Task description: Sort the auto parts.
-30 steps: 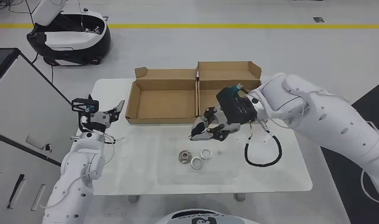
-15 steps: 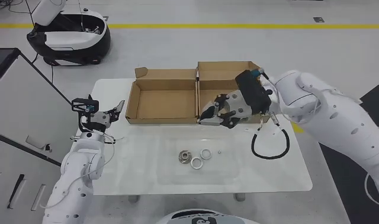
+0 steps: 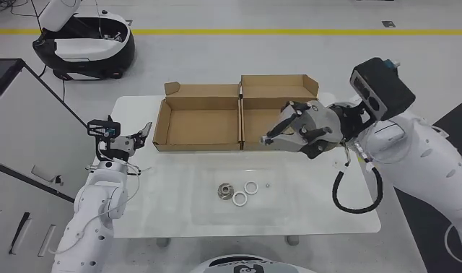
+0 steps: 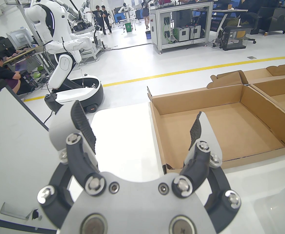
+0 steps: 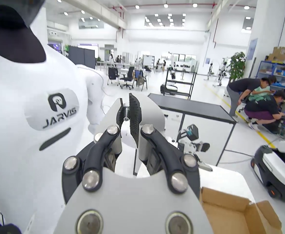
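While the right gripper [image 5: 128, 105] pinches a threaded part [image 5: 126, 116] over the right box [image 3: 278, 81], three rings [image 3: 238, 193] lie unsorted on the table [image 3: 180, 208]; left gripper [image 4: 138, 113] gapes empty.

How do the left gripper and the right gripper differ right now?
The left gripper is open and empty; the right gripper is shut on a small screw. The left gripper sits beside the left box; the right gripper is over the right box. Both have black ribbed pads.

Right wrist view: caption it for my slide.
Right gripper pinches a small threaded metal part over an open cardboard box.
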